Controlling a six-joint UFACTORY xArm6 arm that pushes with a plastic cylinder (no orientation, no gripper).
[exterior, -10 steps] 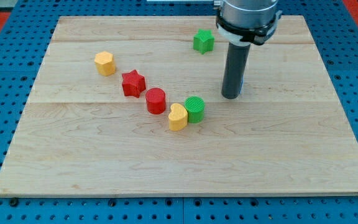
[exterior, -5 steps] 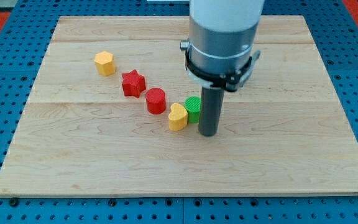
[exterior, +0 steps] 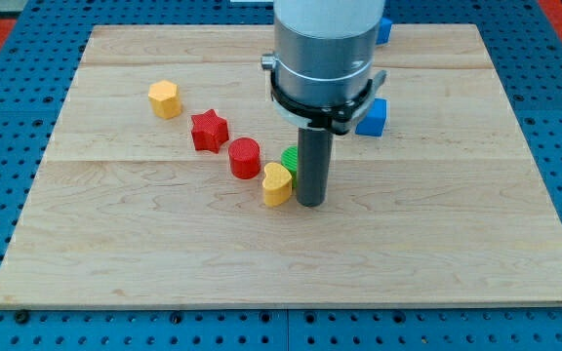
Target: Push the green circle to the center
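Dark rod descending from a wide grey cylindrical arm housing (exterior: pixel 322 49), with my tip (exterior: pixel 310 203) planted on the pale wooden counter (exterior: pixel 291 263) close to its middle. No jaws on this end effector, just a plain rod, so nothing to spread or clamp.

Small green circular plastic block (exterior: pixel 289 159) mostly hidden behind the rod, only a sliver showing on the view's left side of it; pressed against or just beside the rod, exact contact not clear. Yellow heart-shaped plastic block (exterior: pixel 277 183) immediately to the view's left of my tip, touching or nearly touching both the rod and the green sliver.

Running up toward the view's upper left from there: red cylindrical plastic block (exterior: pixel 245 157) near the yellow heart, then red star-shaped plastic block (exterior: pixel 209 131) just beyond, then a yellow faceted plastic block (exterior: pixel 165 98) set well apart near the counter's left portion.

Blue plastic block (exterior: pixel 371 116) to the view's right of the arm housing, partly covered by it. Another blue plastic block (exterior: pixel 383 29) peeking out near the view's top, shape unclear.
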